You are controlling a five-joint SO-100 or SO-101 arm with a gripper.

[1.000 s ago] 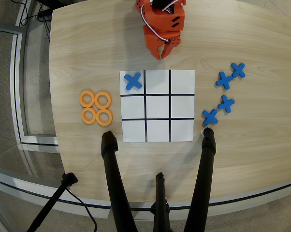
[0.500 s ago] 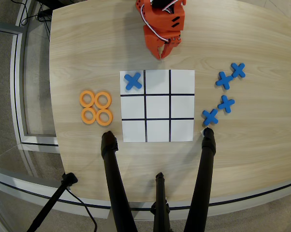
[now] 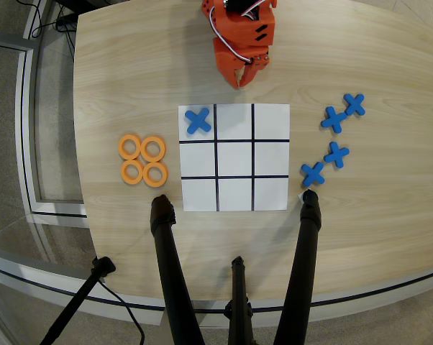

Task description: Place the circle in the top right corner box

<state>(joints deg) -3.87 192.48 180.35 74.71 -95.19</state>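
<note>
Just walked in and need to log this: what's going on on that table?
A tic-tac-toe setup. The orange gripper hangs beyond the grid sheet, holding nothing. One blue X sits in the sheet's top left cell; the top right cell is bare. Four orange rings lie left of the sheet, four spare X pieces right.

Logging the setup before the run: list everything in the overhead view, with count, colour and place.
rings: four, orange, clustered two by two left of the grid.
grid sheet: one, white with black lines, table centre.
X on grid: one, blue, top-left cell.
loose Xs: four, blue, right of the grid.
table: one, light wood.
tripod legs: black, bottom edge.
gripper: one, orange, above the grid's top edge, holding nothing.
</note>
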